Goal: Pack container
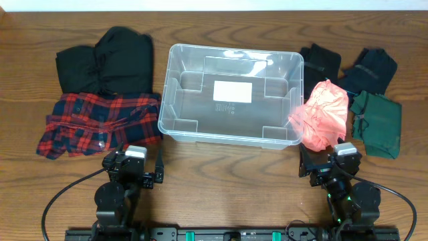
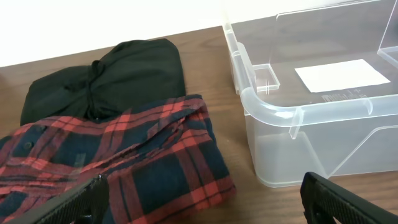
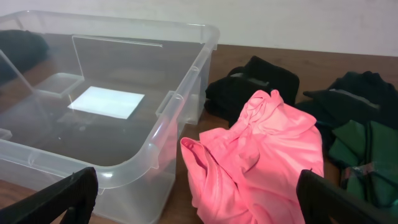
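The left gripper [image 2: 202, 202] gapes wide and empty at the near edge of a red-and-navy plaid shirt [image 1: 100, 124]. The large clear plastic rectangular bin [image 1: 227, 138] sits mid-table, far and right of it. The bin looks light, stiff and slick, so its rolled rim is likely the best hold. The right gripper [image 3: 199, 202], wide and empty, has the bin far-left and a crumpled pink garment [image 1: 322, 114] just ahead.
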Controlling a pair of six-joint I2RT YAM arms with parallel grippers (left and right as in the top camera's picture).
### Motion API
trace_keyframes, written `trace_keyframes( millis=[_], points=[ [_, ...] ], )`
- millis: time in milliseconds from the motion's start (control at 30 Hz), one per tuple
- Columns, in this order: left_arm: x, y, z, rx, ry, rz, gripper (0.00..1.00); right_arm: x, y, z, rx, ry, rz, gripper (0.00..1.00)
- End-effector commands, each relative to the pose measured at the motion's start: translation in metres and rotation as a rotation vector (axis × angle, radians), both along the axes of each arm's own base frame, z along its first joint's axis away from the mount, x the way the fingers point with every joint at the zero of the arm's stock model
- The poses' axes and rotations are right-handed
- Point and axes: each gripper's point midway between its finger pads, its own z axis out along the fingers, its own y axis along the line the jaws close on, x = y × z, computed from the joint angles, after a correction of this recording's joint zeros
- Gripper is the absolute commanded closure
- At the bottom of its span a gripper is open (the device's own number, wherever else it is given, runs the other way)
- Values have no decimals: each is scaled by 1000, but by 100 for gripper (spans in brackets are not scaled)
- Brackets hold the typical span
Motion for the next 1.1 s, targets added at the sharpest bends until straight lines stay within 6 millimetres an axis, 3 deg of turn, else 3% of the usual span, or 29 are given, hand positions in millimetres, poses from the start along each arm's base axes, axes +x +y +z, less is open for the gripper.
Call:
trace_keyframes(
  millis=[0,300,433,533,667,833,1067],
  points=[
    [0,0,-10,-6,18,0,2,0,2,1,-11,-9,11,1],
    [0,0,-10,-6,18,0,2,1,1,4,-10,-23,8,1],
    [0,0,-10,-6,18,0,2,-5,20,2,118,15,93,1],
    [0,0,-10,-6,18,0,2,-7,34,14,277,14,147,1],
    [0,0,-10,-6,18,0,2,-9,39,43,325,-44,180,1],
    [0,0,-10,-6,18,0,2,-8,24,81,272,-15,84,1],
    [0,0,-10,-6,18,0,2,20,-9,108,125,267,-117,1]
  ],
)
